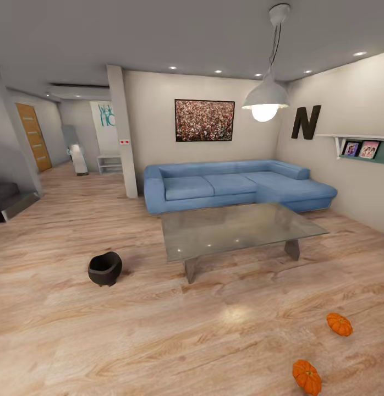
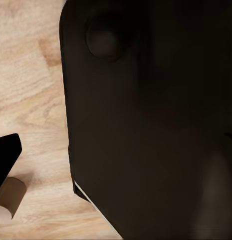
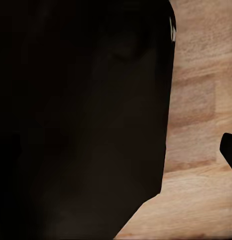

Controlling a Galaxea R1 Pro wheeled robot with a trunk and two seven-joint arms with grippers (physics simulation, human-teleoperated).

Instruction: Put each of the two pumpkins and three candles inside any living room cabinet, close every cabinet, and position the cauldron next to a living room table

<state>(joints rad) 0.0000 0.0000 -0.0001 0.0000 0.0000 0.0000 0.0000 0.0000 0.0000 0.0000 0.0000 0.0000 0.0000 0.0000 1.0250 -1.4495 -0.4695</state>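
Two wrist cams, both mostly blocked by a dark body over plank floor point(image 2: 31, 90), so I can't tell whether either end effector is clenched or released. Head cam: two pumpkins on the floor, one point(image 1: 306, 376) nearer, one point(image 1: 339, 324) beyond. Black cauldron point(image 1: 104, 268) sits apart from the glass surface point(image 1: 236, 226), blue sofa point(image 1: 230, 184) behind.

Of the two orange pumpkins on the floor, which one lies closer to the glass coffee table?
The upper-right pumpkin in the head view is closer to the coffee table. The other pumpkin lies farther from it, near the picture's bottom edge.
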